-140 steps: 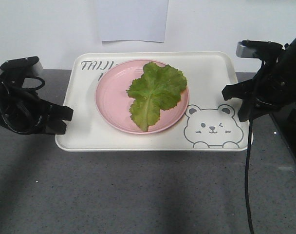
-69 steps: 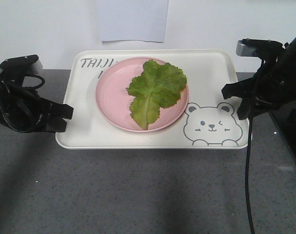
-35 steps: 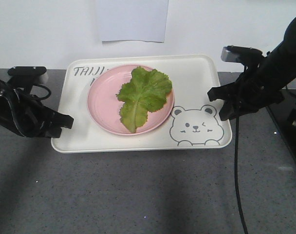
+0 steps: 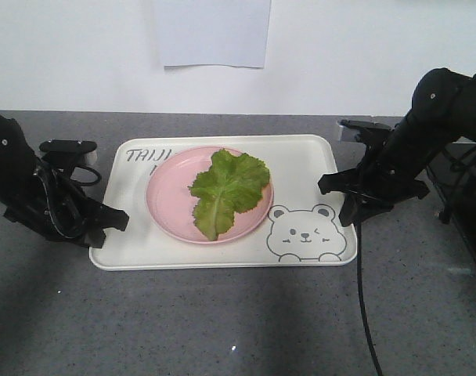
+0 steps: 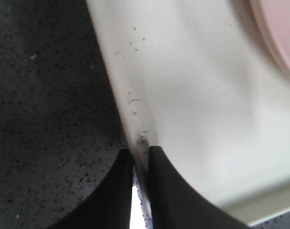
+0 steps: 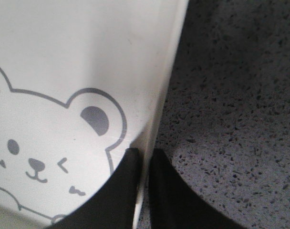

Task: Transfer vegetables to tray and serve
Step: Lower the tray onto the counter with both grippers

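A green lettuce leaf, the vegetables (image 4: 226, 190), lies on a round pink plate (image 4: 169, 200) that rests on the cream-white tray (image 4: 301, 160) with the bear print (image 4: 304, 233). My left gripper (image 4: 113, 222) pinches the tray's left rim; up close its two black fingers (image 5: 161, 191) squeeze the rim (image 5: 135, 124) between them. My right gripper (image 4: 341, 197) clamps the right rim, where its fingers (image 6: 123, 191) press either side of the tray's edge (image 6: 164, 95). The tray sits low over the grey speckled counter (image 4: 238, 321).
A white sheet of paper (image 4: 210, 31) hangs on the back wall. A black cable (image 4: 362, 298) trails down from the right arm over the counter. Dark equipment (image 4: 465, 204) stands at the far right edge.
Both arms, still gripping the rims, have carried the tray with plate and leaf away from the wall and down toward the counter; it now looks smaller and lower in view.
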